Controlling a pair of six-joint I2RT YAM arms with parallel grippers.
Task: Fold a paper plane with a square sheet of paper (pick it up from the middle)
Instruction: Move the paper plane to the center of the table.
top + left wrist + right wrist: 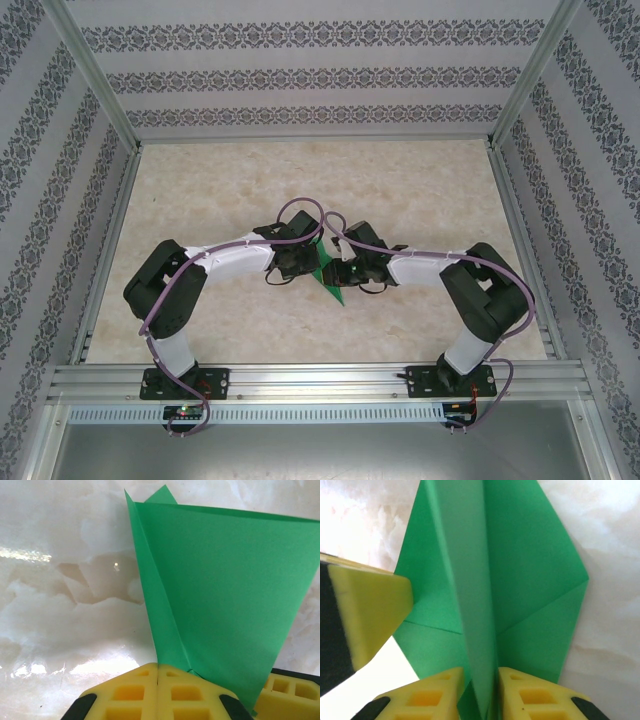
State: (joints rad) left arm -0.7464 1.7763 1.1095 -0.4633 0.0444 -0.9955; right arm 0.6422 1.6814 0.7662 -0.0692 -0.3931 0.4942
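The green sheet of paper (329, 282) is folded into a pointed shape with a long centre crease and is held up between both grippers at the table's middle. My left gripper (158, 666) is shut on the paper (225, 580), pinching one folded edge in its closed yellow jaws. My right gripper (480, 672) has a narrow gap between its jaws, and the raised centre fold of the paper (525, 565) stands in that gap. The left gripper's yellow finger (367, 615) shows beside the paper in the right wrist view. From above, the left gripper (298, 262) and right gripper (352, 270) nearly touch.
The marbled beige table (220, 190) spreads all round the paper. Patterned walls (300, 75) and metal frame rails (320, 380) enclose it. Both arms bend inward from their bases at the near edge, and purple cables loop above the wrists.
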